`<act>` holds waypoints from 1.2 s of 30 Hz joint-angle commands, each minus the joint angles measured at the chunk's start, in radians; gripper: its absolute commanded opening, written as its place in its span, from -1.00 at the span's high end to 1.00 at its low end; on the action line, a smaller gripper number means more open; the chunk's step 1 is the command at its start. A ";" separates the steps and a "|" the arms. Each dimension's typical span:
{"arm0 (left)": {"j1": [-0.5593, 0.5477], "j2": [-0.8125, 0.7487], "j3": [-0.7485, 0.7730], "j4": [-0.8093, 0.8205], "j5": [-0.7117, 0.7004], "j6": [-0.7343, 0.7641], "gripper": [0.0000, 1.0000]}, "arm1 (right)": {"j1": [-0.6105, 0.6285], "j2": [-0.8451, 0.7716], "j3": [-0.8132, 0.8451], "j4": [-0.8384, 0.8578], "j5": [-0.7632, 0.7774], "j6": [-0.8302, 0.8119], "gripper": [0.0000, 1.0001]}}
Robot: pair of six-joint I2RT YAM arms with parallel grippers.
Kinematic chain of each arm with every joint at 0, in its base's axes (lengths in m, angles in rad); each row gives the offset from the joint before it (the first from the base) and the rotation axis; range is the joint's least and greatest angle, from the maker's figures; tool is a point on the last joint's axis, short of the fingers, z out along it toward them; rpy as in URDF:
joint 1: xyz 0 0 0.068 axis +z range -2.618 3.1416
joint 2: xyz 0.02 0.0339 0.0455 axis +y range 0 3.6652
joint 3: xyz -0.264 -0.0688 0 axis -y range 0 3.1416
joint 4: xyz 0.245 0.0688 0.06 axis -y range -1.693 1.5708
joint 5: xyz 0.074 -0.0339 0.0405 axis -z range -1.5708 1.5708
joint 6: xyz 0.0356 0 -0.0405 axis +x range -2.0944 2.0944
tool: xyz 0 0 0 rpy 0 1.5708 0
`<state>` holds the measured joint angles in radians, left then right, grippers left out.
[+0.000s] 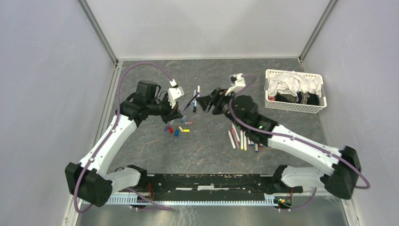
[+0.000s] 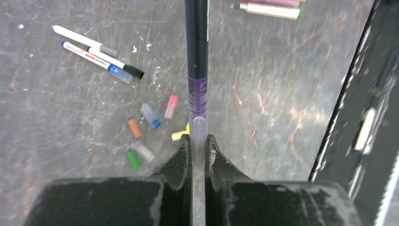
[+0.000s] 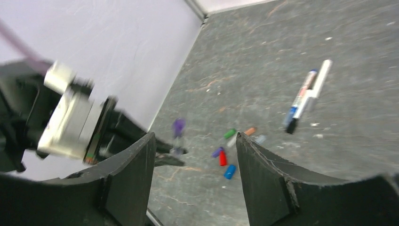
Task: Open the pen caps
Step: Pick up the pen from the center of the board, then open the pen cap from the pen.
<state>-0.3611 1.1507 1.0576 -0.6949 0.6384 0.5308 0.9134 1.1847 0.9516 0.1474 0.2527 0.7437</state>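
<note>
The jaws grip a purple pen (image 2: 197, 70) above scattered caps (image 2: 150, 115).

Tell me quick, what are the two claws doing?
Left claw: closed on a pen.
Right claw: open, holding nothing.

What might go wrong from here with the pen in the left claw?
1. The left claw pinches the dark purple-banded marker pen only at its pale end; the long free barrel may pivot or slip out.
2. The open right claw sits close and could knock it.
3. A dropped pen would likely scatter the small coloured plastic caps below.
</note>
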 commanded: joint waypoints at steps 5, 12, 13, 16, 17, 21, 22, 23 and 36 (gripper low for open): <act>-0.101 -0.136 -0.045 -0.243 -0.177 0.523 0.95 | -0.166 0.047 0.220 -0.368 -0.551 -0.112 -0.39; -0.246 -0.144 -0.015 -0.296 -0.342 0.621 0.95 | -0.144 0.226 0.256 -0.338 -0.845 -0.072 -0.34; -0.258 -0.137 -0.010 -0.296 -0.352 0.623 0.95 | -0.134 0.241 0.261 -0.339 -0.861 -0.075 -0.34; -0.281 -0.107 0.019 -0.296 -0.372 0.628 0.95 | -0.100 0.295 0.272 -0.341 -0.901 -0.081 -0.30; -0.287 -0.096 0.025 -0.294 -0.378 0.628 0.95 | -0.088 0.310 0.275 -0.343 -0.915 -0.085 -0.28; -0.311 -0.066 0.035 -0.286 -0.407 0.640 0.95 | -0.059 0.361 0.285 -0.334 -0.949 -0.093 -0.20; -0.315 -0.062 0.036 -0.285 -0.411 0.642 0.95 | -0.056 0.371 0.285 -0.329 -0.955 -0.092 -0.18; -0.318 -0.057 0.036 -0.285 -0.416 0.644 0.95 | -0.054 0.380 0.285 -0.327 -0.960 -0.096 -0.15; -0.333 -0.013 0.082 -0.275 -0.432 0.660 0.95 | -0.053 0.440 0.269 -0.336 -0.996 -0.135 1.00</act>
<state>-0.6872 1.1206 1.0893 -1.0107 0.2111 1.1343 0.8505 1.6077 1.1923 -0.2268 -0.6804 0.6308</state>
